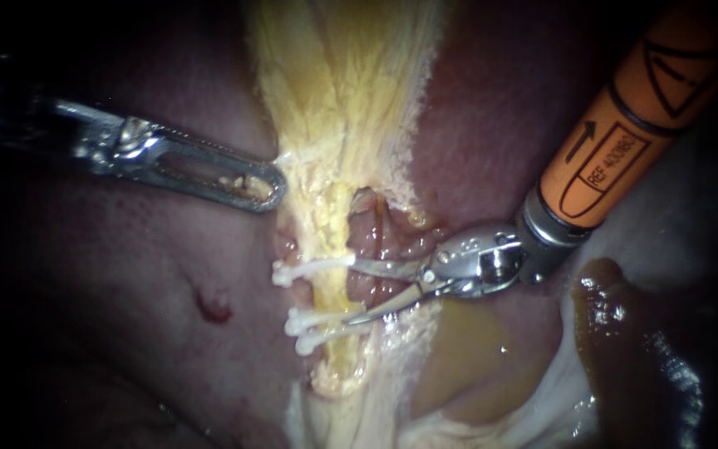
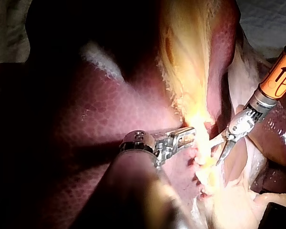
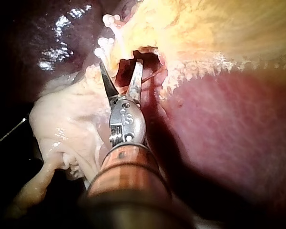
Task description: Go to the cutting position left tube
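The right instrument (image 1: 367, 291) is holding its jaws spread, pinching nothing, just beside the left tube (image 1: 332, 295); the tube, likely soft, slippery and fragile, is carrying 3 clips (image 1: 313, 268); engage the bare span between them.

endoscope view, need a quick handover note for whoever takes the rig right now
Left instrument: tip at the edge of the yellow tissue, above the clips.
Right instrument: jaws open, thin blades, pointing at the clipped tube.
The tube carries an upper clip and two lower clips, with bare tube between them.
Done: blades are level with the gap between the clips, tips at the tube's near edge.
Left: the tube does not yet seem to lie between the blades, so ease forward until it does, clear of the clips.
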`<state>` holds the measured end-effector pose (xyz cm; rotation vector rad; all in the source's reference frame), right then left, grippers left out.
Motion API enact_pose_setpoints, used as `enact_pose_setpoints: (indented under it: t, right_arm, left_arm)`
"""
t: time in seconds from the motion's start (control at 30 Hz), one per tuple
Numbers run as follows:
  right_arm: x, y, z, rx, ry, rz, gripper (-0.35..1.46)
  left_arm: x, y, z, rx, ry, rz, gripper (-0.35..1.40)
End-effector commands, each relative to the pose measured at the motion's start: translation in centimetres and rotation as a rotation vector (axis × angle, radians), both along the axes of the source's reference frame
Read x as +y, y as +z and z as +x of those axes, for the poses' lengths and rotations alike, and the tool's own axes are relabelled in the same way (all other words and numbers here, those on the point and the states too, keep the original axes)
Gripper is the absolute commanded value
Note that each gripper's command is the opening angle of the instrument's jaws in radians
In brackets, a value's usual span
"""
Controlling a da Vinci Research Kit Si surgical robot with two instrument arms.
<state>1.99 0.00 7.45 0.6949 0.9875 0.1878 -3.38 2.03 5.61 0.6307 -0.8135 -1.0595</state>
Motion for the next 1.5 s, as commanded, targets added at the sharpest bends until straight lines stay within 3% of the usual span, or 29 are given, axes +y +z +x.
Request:
enact_pose_setpoints:
  t: [0.03,0.33,0.53,0.73,1.03,1.5]
  right_arm:
    - [-0.01,-0.02,0.02,0.01,-0.008,0.001,1.45]
    - [-0.06,-0.14,0.27,0.087,-0.043,0.012,1.42]
    - [-0.05,-0.11,0.46,0.106,-0.065,0.012,1.39]
    - [-0.03,-0.08,0.63,0.138,-0.052,0.02,1.39]
    - [-0.03,-0.09,0.76,0.192,-0.057,0.038,1.35]
    - [-0.05,-0.12,0.77,0.207,-0.059,0.042,1.34]
  left_arm:
    - [0.0,0.0,0.0,0.0,0.0,0.0,-0.35]
    - [0.0,0.0,-0.01,0.0,-0.001,0.0,-0.35]
    - [0.01,0.01,-0.03,0.001,-0.001,0.0,-0.35]
    - [0.02,0.01,-0.06,0.0,-0.001,0.001,-0.35]
    - [0.03,0.02,-0.1,0.0,-0.003,0.008,-0.35]
    - [0.07,0.03,-0.08,-0.002,-0.001,0.01,-0.35]
